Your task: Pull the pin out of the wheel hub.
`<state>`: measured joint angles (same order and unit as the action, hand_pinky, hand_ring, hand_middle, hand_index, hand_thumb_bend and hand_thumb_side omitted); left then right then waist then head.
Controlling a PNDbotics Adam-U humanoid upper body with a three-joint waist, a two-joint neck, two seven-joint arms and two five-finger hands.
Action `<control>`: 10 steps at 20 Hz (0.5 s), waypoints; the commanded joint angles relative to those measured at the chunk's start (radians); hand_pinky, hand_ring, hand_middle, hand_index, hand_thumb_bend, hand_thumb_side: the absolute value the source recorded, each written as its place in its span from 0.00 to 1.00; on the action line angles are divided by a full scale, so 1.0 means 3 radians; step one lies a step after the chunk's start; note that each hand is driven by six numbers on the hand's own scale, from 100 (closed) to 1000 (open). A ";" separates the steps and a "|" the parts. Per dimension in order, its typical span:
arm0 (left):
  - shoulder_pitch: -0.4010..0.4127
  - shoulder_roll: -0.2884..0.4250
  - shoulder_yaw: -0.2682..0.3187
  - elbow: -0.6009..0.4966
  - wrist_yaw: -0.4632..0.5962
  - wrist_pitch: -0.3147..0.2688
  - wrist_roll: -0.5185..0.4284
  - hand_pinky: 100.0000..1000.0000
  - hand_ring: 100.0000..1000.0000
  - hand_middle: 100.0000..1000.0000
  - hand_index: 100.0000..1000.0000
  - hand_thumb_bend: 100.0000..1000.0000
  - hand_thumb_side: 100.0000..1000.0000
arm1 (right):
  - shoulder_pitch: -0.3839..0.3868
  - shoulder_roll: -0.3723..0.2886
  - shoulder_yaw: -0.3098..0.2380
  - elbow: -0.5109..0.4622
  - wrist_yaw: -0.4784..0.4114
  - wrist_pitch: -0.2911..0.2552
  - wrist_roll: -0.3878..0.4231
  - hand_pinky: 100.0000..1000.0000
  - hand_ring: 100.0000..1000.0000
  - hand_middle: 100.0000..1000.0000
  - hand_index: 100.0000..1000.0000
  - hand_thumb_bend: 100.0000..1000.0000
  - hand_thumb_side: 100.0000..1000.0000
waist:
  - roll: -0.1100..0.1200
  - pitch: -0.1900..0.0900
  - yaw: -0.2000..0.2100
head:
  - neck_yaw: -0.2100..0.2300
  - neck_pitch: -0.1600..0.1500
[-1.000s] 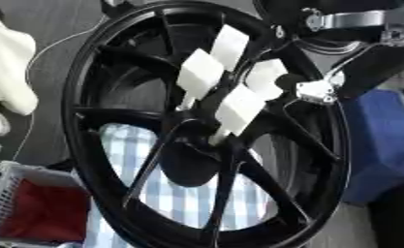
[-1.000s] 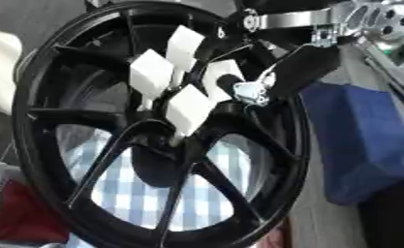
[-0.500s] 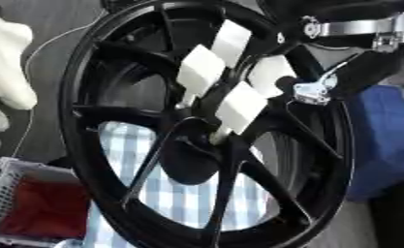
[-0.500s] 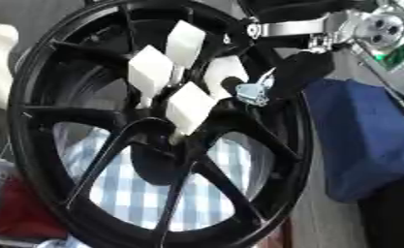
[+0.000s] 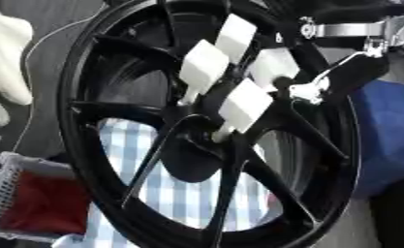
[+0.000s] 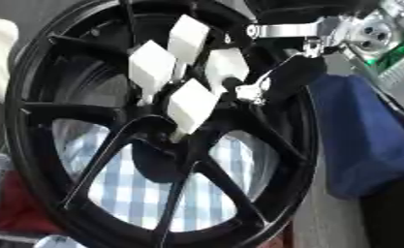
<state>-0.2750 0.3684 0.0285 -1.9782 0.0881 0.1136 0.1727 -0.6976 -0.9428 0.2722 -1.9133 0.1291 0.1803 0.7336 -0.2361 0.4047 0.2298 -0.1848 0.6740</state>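
Four white pins w/ chunky block heads stick out of the centre of the big black spoked alloy wheel hub, which lies roughly flat over a blue-and-white checked cloth. Upper-right pin sits closest to the robot's right hand; upper-middle one, left one and lower one fan out beside it.

Right hand comes in from the upper right, black w/ silver metal parts, fingertip end at the inner side of the rim, just beside the upper-right pin. Can't tell whether it touches or pinches the pin, or how the fingers are set – too much black on black. Left hand: not seen in either view.

Key relation: the nearest pin lies just left of the hand's tip, toward the hub centre. The pins' long axes run from the hub bore outward, up and to the right in view, so a pull should prob. follow that line, away from the hub face, not sideways.

A white gloved hand at the left edge rests by the rim, not the robot's. Red-lined basket lower left, blue cloth-like thing to the right.

No readable writing, brand or label anywhere.
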 commanded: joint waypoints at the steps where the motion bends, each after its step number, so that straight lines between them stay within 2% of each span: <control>1: -0.0038 0.0028 0.0024 -0.0073 0.0006 -0.0002 -0.0002 0.37 0.65 0.57 0.65 0.00 0.79 | -0.0025 -0.0055 -0.0022 0.0000 -0.0008 0.0002 -0.0051 0.83 0.72 0.48 0.72 0.00 0.21 | 0.0034 -0.0048 -0.0002 | 0.0009 -0.0039; 2: -0.0039 0.0028 0.0024 -0.0073 0.0008 -0.0004 -0.0002 0.37 0.65 0.57 0.65 0.00 0.79 | -0.0028 -0.0050 -0.0026 0.0000 -0.0033 0.0009 -0.0085 0.81 0.67 0.43 0.65 0.00 0.17 | 0.0034 -0.0048 -0.0001 | 0.0011 -0.0038; 5: -0.0040 0.0026 0.0025 -0.0073 0.0015 -0.0004 -0.0005 0.37 0.66 0.57 0.65 0.00 0.79 | -0.0026 -0.0050 -0.0023 0.0001 -0.0100 0.0039 -0.0206 0.79 0.57 0.32 0.51 0.00 0.16 | 0.0034 -0.0055 0.0000 | 0.0009 -0.0033; 10: -0.0028 0.0024 0.0037 -0.0073 0.0021 -0.0001 0.0001 0.38 0.66 0.57 0.65 0.00 0.79 | -0.0008 -0.0085 -0.0055 -0.0009 -0.0323 0.0148 -0.0354 0.77 0.55 0.27 0.44 0.00 0.15 | 0.0049 -0.0092 -0.0012 | 0.0014 -0.0019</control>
<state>-0.2753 0.3683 0.0307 -1.9782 0.0893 0.1134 0.1725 -0.6932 -0.9368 0.2763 -1.9118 0.0550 0.2186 0.6411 -0.2352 0.4039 0.2279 -0.1812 0.6744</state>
